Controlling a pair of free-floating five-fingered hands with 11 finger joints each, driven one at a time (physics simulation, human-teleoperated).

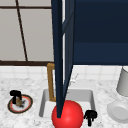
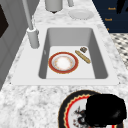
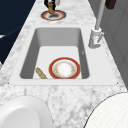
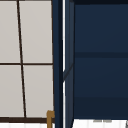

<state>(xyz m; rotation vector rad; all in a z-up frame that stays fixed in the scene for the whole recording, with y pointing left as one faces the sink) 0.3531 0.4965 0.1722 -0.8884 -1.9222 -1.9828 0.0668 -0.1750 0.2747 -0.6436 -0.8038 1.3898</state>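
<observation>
Okay, no readable writing anywhere. Two red-rimmed patterned plates: one on the marble counter (image 1: pixel 32 85) left of the sink (image 1: pixel 20 104), one in the white sink basin (image 2: pixel 63 62). Left black hand (image 1: pixel 16 96) hangs over the counter plate, fingers curled down on a small brown object (image 3: pixel 50 9). Right black hand (image 1: pixel 90 116) hovers at the sink's front right, beside one red ball (image 1: pixel 67 115); fingers curled, empty. One plain white plate (image 1: pixel 118 111) sits far right.

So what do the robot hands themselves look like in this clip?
Both are plain matte black, human-shaped, with no arm, wrist cable, sleeve or marking. The left robot hand shows as a blocky dark form; the right robot hand looks the same.
</observation>
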